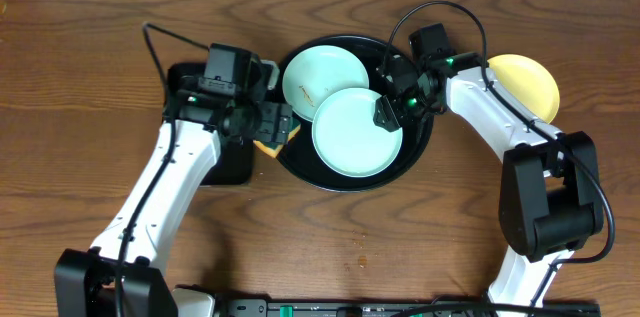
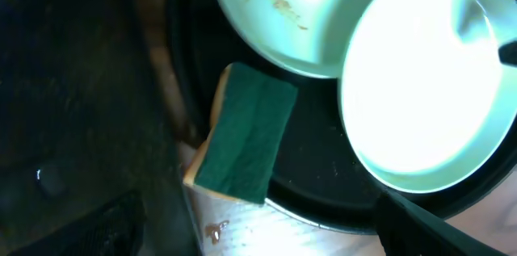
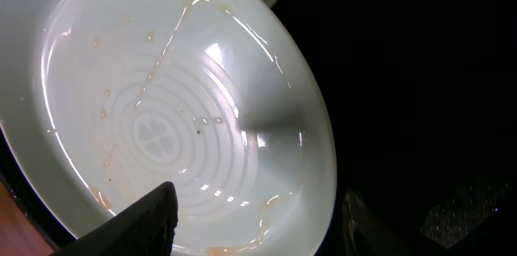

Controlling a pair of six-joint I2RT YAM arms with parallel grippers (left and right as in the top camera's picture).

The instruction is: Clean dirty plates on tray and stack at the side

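**Two mint plates in the tray, yellow plate out on the right**

The large round glossy black tray (image 1: 420,147) sits mid-tabletop on the brown wooden tabletop (image 1: 80,107). Two plates lie inside it. A pale mint-blue round plate with brown smears (image 1: 318,75) is at the far left. A second pale mint-blue round plate (image 1: 350,137) lies nearer, and its far edge laps over the smeared one. Up close, this nearer plate looks wet and shows faint brownish streaks. A pale yellow round plate (image 1: 530,82) rests on the tabletop, right of the tray and apart from it.

The left end effector (image 1: 278,129) hovers at the tray's left rim, released, its fingers spread wide. A green-topped yellow rectangular sponge (image 2: 242,135) lies loose between them, across the rim. A small rectangular black tray (image 1: 232,165) sits under the left arm.

The right end effector (image 1: 388,113) is at the nearer plate's right edge. Its fingers are parted and straddle the rim, one over the plate and one outside it, and whether either touches the plate cannot be told
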